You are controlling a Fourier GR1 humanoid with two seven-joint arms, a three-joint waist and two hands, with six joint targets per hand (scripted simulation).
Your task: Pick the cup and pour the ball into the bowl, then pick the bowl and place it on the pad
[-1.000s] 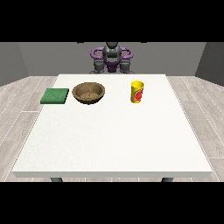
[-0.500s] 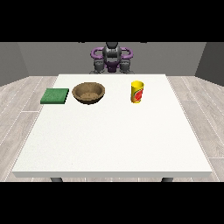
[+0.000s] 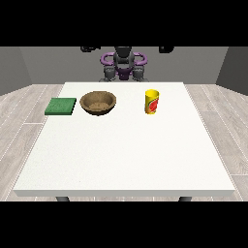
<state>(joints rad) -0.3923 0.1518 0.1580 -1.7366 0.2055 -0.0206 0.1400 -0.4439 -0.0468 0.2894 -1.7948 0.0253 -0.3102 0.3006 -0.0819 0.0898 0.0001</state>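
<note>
Cup (image 3: pixel 152 101) upright on worktop (image 3: pixel 126 155), 3 o'clock of bowl (image 3: pixel 98 102); pad (image 3: pixel 61 106) at bowl's 9 o'clock. Both hands (image 3: pixel 87 49) (image 3: pixel 166 49) raised; fingers' state cannot be told.

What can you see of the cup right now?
The cup is yellow with a red mark on its side and an open top. It stands upright on the white table, towards the far edge, to the view's right of the brown bowl and apart from it. Nothing but the table touches it; no robot hand is near. Any ball inside cannot be seen.
</note>
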